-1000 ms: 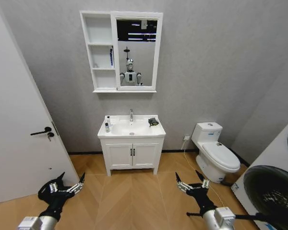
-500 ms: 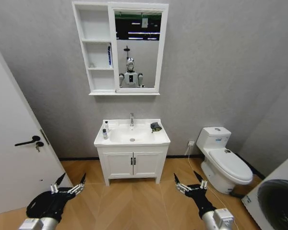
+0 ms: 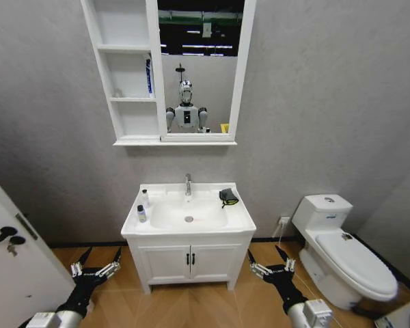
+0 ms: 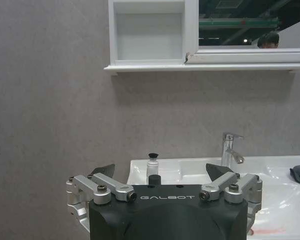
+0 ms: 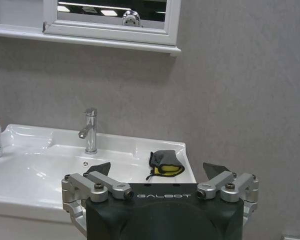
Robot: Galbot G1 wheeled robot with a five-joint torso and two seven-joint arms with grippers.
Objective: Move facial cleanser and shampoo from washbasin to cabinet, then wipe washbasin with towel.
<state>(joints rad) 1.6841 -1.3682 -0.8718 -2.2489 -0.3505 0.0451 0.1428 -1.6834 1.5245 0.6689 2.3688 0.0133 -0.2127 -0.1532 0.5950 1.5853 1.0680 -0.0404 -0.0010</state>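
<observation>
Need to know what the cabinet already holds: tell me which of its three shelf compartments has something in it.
The middle compartment of the cabinet: a slim blue item stands upright at its mirror-side edge. The top and bottom compartments look bare.

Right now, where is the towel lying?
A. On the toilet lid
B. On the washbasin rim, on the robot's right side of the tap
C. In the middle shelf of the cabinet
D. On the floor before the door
B: the towel lies on the washbasin rim, right of the tap.
</observation>
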